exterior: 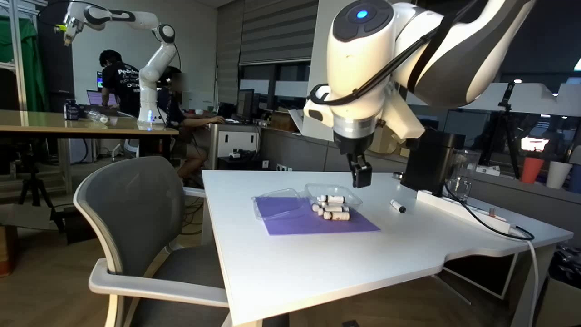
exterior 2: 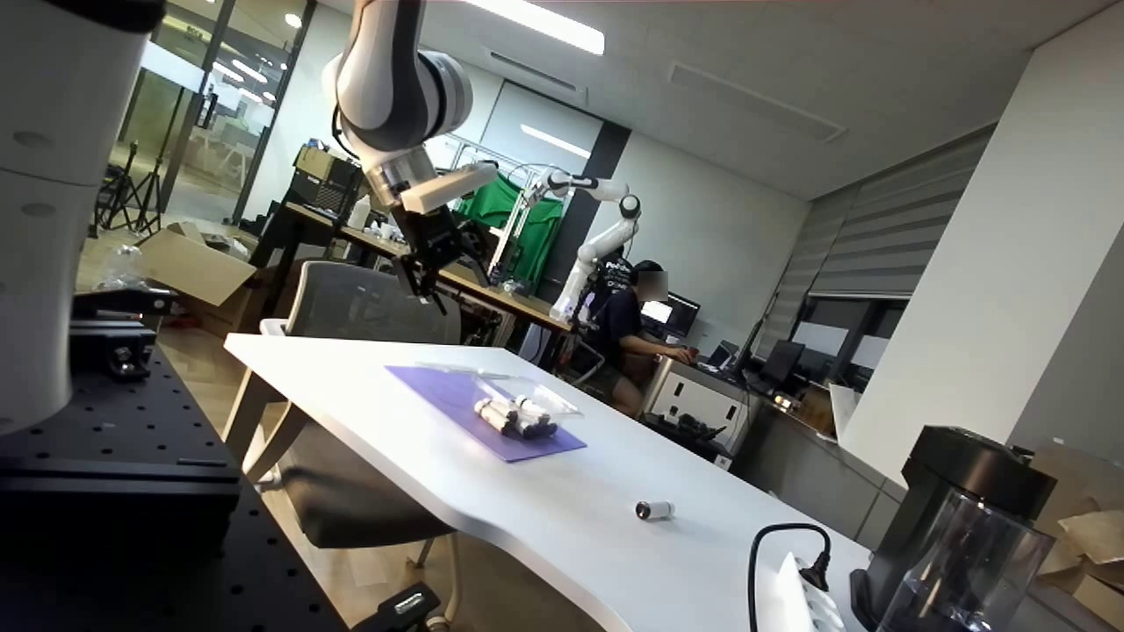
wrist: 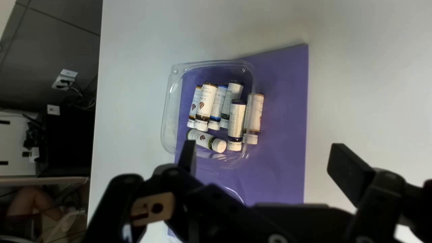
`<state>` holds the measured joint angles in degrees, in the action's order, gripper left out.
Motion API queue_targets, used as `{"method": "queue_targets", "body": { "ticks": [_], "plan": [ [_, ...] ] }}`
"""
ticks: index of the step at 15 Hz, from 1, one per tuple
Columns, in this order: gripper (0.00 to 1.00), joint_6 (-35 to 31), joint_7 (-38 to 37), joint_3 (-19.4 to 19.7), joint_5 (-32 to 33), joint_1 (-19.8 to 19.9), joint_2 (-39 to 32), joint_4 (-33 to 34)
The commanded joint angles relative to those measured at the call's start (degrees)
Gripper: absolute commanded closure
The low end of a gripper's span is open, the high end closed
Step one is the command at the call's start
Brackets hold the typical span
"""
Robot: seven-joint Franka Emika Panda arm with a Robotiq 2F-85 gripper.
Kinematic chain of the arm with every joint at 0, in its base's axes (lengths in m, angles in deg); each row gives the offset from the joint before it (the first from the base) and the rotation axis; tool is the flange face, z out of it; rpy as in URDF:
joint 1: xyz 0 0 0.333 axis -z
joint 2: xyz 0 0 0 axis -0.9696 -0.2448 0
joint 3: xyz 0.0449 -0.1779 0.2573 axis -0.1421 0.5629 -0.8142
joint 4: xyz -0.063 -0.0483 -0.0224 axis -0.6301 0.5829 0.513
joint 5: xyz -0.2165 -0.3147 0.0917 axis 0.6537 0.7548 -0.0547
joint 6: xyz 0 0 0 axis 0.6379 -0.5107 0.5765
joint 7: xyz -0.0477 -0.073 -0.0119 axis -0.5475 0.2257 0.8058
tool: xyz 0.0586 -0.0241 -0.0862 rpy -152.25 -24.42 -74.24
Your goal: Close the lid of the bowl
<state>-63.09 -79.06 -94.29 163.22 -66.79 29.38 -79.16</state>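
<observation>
Lid (exterior: 277,205): is lying open, near centre in an exterior view, presumably for access.
Bowl (wrist: 172,103): is holding bottles (wrist: 206,101), upper centre of wrist view.
Gripper (wrist: 262,158): is hanging spread, empty, likely for pinching.

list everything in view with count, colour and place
Table: 1, white, foreground
Sheet: 1, purple, on table
Bowl: 1, clear, on sheet
Lid: 1, clear, beside bowl
Bottles: 7, mostly white, in or against bowl
Loose bottle: 1, white, black, on table
Power strip: 1, white, on table
Appliance: 1, black, on table
Chair: 1, grey, white, beside table
Cups: at least 2, red, white, behind table
Boxes: several, brown, background
Monitors: at least 2, black, background
People: 2, dark shirts, background
Second arm: 1, white, background
Gripper: 1, black, open above table
Robot arm: 1, white, grey, above gripper
</observation>
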Motion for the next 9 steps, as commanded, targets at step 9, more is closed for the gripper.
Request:
{"method": "queue_targets", "body": {
  "ticks": [9],
  "plan": [
    [0.00,7.4,-6.2,14.5,17.0,-19.9,-31.0,23.6]
  ]
}}
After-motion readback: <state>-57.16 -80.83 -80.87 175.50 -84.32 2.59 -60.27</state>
